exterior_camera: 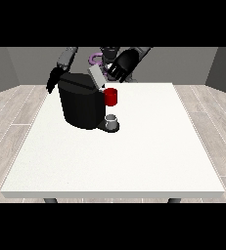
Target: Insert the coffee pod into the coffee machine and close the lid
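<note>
The robot hand (122, 64) at the view's right hovers, fingers unreadable, behind the raised lid (97, 77); it should press it squarely down onto the machine (80, 105).

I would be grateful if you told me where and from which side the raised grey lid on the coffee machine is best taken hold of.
Probably at the lid's free upper end, from above: it stands tilted over the coffee machine, beside the hand at the view's right.
</note>
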`<state>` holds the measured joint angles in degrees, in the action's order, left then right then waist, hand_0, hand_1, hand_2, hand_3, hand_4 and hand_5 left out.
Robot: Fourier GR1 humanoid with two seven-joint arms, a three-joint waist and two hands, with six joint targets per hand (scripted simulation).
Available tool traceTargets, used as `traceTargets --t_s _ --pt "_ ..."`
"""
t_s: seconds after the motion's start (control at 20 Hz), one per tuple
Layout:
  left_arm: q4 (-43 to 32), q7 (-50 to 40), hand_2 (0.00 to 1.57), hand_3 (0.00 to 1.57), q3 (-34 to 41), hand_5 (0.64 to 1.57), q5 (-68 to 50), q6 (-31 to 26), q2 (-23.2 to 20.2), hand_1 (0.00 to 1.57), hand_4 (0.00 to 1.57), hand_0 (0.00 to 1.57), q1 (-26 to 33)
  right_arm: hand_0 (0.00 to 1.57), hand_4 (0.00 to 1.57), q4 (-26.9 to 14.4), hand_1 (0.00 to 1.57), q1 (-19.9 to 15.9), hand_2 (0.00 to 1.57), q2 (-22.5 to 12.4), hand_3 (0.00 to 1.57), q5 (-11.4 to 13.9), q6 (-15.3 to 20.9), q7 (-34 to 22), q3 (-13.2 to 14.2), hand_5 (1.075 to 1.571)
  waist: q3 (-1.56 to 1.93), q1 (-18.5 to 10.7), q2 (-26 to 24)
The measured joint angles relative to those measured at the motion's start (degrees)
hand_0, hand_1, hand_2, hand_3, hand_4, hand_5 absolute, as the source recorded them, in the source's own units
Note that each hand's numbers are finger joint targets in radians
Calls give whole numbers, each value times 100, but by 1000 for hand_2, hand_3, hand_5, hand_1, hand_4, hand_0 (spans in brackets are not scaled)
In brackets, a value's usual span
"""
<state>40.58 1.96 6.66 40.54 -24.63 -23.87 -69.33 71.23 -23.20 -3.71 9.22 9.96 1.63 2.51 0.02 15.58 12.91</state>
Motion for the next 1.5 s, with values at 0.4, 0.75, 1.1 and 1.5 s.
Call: traceTargets --t_s 0.4,0.75,1.1,1.5 --pt "-234 185 1256 1227 8 1571 104 82 -119 1186 472 1186 -61 0 223 222 0 -165 0 -1 0 63 29 -308 -70 1571 -1 168 229" --pt "-334 189 1252 1220 33 1571 119 -4 -145 1211 432 1211 -231 0 169 156 0 -205 0 -33 0 50 55 -176 6 1571 0 164 359" --pt "-371 210 1233 1193 1 1571 160 55 -9 1166 421 1166 -197 0 104 107 0 -211 0 -28 0 29 96 -193 63 1571 -1 116 343" --pt "-425 359 1244 1206 55 1571 205 136 -152 1207 356 1207 -323 0 141 149 0 -372 0 -94 0 -21 53 -239 120 1571 0 150 499"
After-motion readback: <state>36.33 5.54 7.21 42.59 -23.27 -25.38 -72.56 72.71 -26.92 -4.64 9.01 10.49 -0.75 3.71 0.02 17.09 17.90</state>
